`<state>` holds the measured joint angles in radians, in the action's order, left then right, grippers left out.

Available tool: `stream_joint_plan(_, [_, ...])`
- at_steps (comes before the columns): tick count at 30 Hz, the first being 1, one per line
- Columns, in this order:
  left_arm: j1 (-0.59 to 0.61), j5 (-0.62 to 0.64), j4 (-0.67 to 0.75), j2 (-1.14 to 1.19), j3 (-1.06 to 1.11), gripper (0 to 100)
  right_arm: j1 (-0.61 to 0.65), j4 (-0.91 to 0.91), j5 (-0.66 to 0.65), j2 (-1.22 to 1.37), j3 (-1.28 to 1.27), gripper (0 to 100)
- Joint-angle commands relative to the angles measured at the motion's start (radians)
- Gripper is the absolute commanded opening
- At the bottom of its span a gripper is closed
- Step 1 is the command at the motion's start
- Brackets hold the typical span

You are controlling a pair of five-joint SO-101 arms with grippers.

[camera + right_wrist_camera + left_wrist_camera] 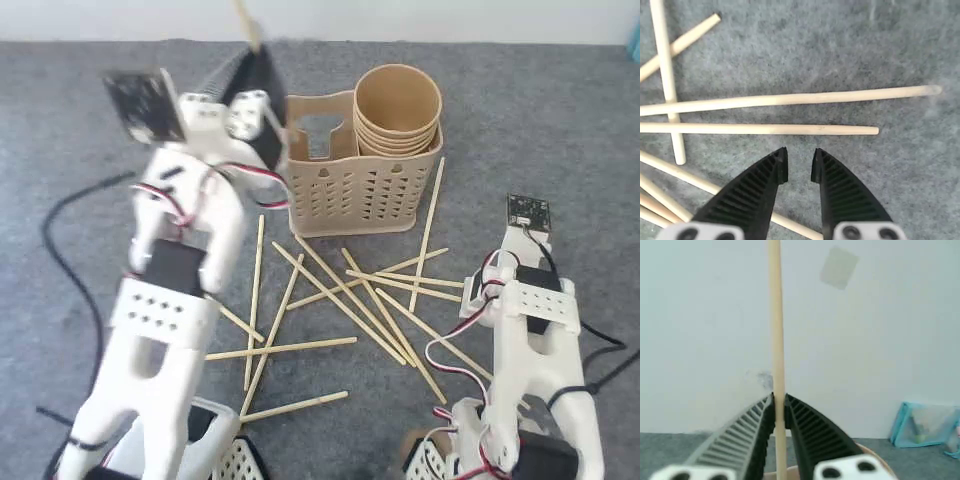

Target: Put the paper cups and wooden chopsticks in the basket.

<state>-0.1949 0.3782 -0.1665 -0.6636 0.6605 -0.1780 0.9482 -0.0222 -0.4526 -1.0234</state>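
A beige slotted basket (350,195) stands at the back middle of the grey carpet, with a stack of paper cups (398,105) in its right half. My left gripper (255,75) is raised just left of the basket, shut on a wooden chopstick (247,28) that points upward. In the left wrist view the chopstick (774,315) stands between the shut fingers of the left gripper (779,402). Several loose chopsticks (340,290) lie crossed in front of the basket. My right gripper (798,166) hovers low and narrowly open over the carpet, close to two chopsticks (790,99), holding nothing.
One chopstick (430,225) lies on the carpet by the basket's right side. Black cables trail on the carpet at the far left (60,250) and far right. A white wall lies beyond the carpet's far edge, and a clear pouch with blue edges lies on the carpet near that edge, at the right.
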Motion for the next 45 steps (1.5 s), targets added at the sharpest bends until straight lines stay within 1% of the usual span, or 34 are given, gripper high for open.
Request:
stream_joint_plan(1, [-0.068,-0.031,0.405,0.002,0.148,1,0.008,-0.013,0.0,-0.004,0.009,9.4])
stream_joint_plan(2, [-0.081,-0.072,0.486,0.026,0.185,1,0.008,-0.013,0.0,-0.004,0.009,9.4])
stream_joint_plan(3, [-0.095,-0.114,0.535,0.057,0.214,1,0.008,-0.012,0.0,-0.005,0.009,9.4])
stream_joint_plan(6, [-0.112,-0.175,0.563,0.163,0.223,1,0.008,-0.012,0.0,-0.005,0.009,9.4])
stream_joint_plan(7, [-0.112,-0.176,0.566,0.19,0.222,1,0.008,-0.012,0.0,-0.005,0.009,9.4])
stream_joint_plan(11, [-0.103,-0.183,0.655,0.275,0.211,1,0.008,-0.012,0.0,-0.005,0.009,9.4])
stream_joint_plan(17, [-0.107,-0.184,0.654,0.29,0.246,1,0.008,-0.012,-0.003,-0.007,0.009,9.4])
stream_joint_plan(19, [-0.103,-0.184,0.654,0.295,0.254,2,0.008,-0.012,-0.035,-0.007,0.009,9.2])
stream_joint_plan(21, [-0.098,-0.184,0.649,0.296,0.265,6,0.007,-0.01,-0.046,-0.007,0.009,9.1])
stream_joint_plan(23, [-0.098,-0.176,0.62,0.287,0.288,16,0.007,-0.01,-0.048,-0.007,0.009,9.1])
stream_joint_plan(26, [-0.098,-0.18,0.512,0.284,0.286,30,0.007,-0.01,-0.048,-0.005,0.009,9.1])
stream_joint_plan(28, [-0.097,-0.184,0.439,0.261,0.271,34,0.005,-0.01,-0.048,-0.005,0.009,9.1])
stream_joint_plan(32, [-0.055,-0.184,0.261,0.129,0.246,34,0.001,-0.01,-0.048,-0.005,0.008,9.1])
stream_joint_plan(34, [-0.023,-0.184,0.106,0.034,0.223,34,0.001,-0.01,-0.048,-0.005,0.008,9.1])
stream_joint_plan(37, [0.037,-0.184,-0.184,-0.12,0.157,34,0.001,-0.012,-0.046,-0.005,0.008,9.1])
stream_joint_plan(40, [0.11,-0.176,-0.417,-0.241,0.09,34,-0.001,-0.016,0.005,-0.007,0.008,9.1])
stream_joint_plan(45, [0.216,-0.175,-0.626,-0.382,0.068,34,0.007,-0.022,0.115,-0.015,0.015,9.1])
